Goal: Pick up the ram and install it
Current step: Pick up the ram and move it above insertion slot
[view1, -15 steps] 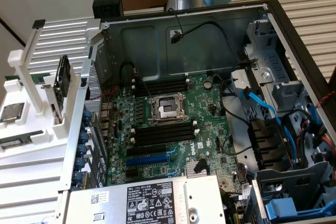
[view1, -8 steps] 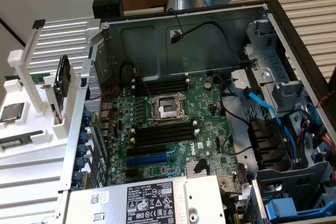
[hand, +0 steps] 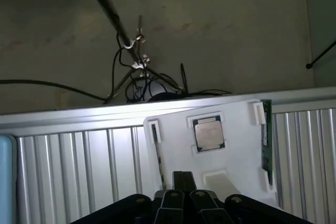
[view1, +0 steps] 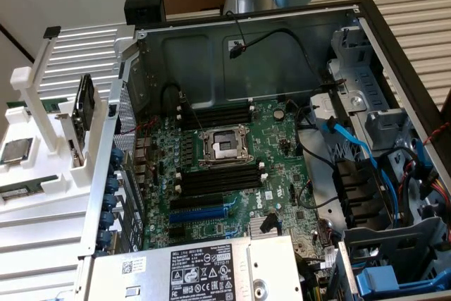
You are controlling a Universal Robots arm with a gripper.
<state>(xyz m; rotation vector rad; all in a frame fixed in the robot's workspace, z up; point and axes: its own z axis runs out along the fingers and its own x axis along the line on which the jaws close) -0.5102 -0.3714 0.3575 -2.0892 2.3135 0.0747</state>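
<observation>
While I hover above the white holder (hand: pixel 239 140):
Gripper (hand: pixel 184 178): clenched, empty.
Ram (hand: pixel 266 140): seated in the holder's edge slot, apart from my gripper.
Risk: my descent could strike the processor chip (hand: pixel 209 134) between us.
Cause: lateral misalignment with the ram.

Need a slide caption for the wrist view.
Shut hand poised over the white parts holder, with the square processor chip in its pocket and the green ram stick clipped along one edge.
</observation>
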